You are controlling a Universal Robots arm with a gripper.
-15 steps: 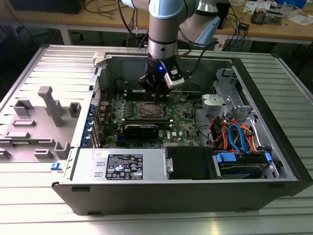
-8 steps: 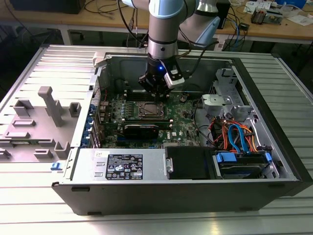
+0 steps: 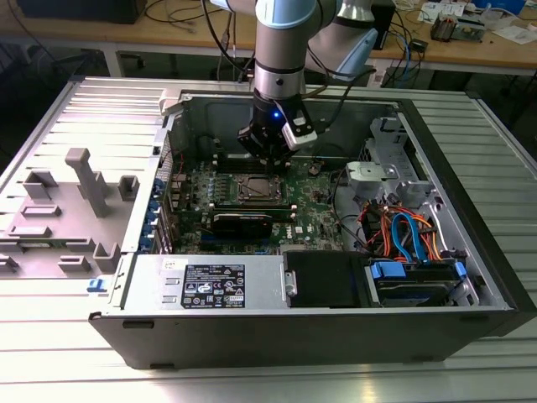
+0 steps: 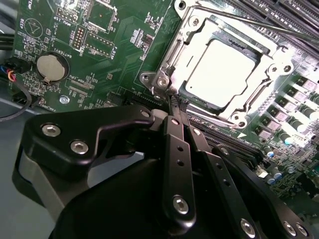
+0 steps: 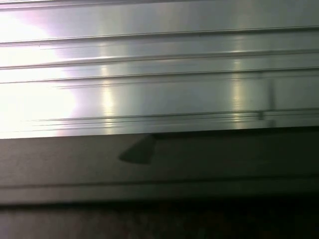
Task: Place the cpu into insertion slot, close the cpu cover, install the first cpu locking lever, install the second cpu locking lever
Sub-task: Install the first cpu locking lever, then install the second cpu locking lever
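The cpu (image 4: pixel 222 69) lies flat in the insertion slot (image 3: pixel 258 189), its silver top glaring in the light. The cpu cover (image 4: pixel 185 37) is down over it, framing the chip through its window. A thin locking lever (image 4: pixel 249 21) runs along one side of the socket. My gripper (image 4: pixel 178 102) hovers at a corner of the socket with its black fingers (image 4: pixel 175 144) pressed together, and I see nothing held between them. In the exterior view the gripper (image 3: pixel 267 161) hangs just above the socket, inside the open computer case.
The green motherboard (image 4: pixel 119 45) carries a coin battery (image 4: pixel 52 67) and black memory slots (image 4: pixel 294 15) beside the socket. The case walls (image 3: pixel 277 285), a drive cage with orange and blue cables (image 3: pixel 403 239) and grey fixtures (image 3: pixel 80 180) on the ribbed table surround it.
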